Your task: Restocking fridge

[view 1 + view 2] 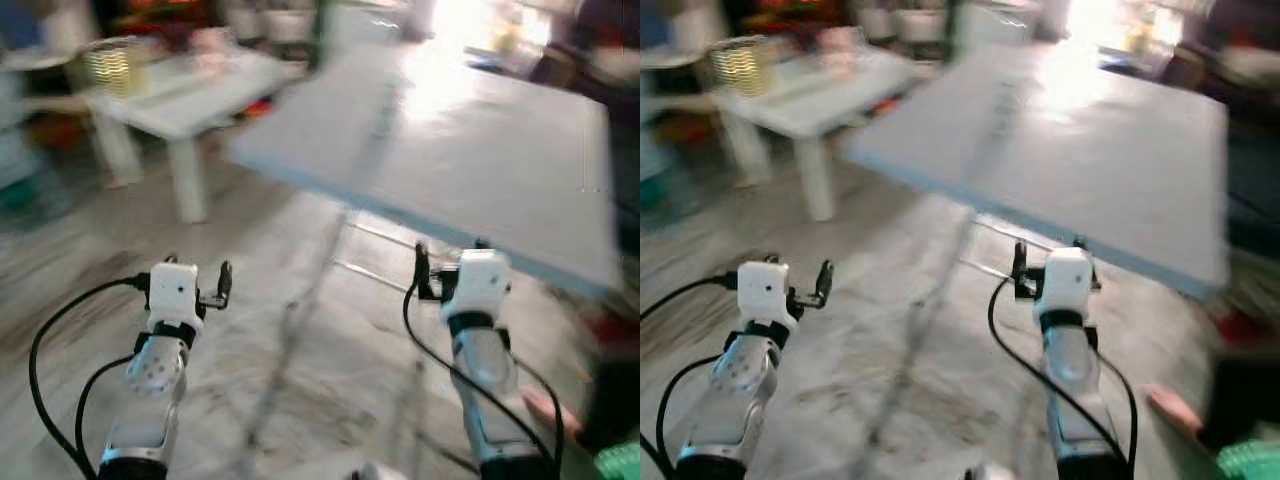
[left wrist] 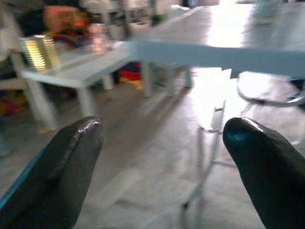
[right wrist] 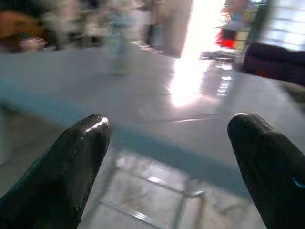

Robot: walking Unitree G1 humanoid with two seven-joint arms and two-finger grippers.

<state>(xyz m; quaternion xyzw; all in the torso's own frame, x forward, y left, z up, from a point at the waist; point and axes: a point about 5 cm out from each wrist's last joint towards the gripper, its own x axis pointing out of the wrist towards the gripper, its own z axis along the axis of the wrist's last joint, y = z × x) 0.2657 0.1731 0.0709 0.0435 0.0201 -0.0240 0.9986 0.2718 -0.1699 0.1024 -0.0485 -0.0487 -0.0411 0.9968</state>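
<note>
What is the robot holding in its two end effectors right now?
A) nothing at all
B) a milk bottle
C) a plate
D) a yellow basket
A: the left end effector and right end effector are both open with only floor and the big grey table seen between the fingers; the yellow basket sits far off on the small white table.

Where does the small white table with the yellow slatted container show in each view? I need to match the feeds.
Left eye view: small white table upper left, yellow slatted container on its far end.
Right eye view: same, upper left.
Left wrist view: beyond the pincer fingers, container on it.
Right wrist view: I cannot make it out.
Shared landmark: the large grey-blue tabletop.
</note>
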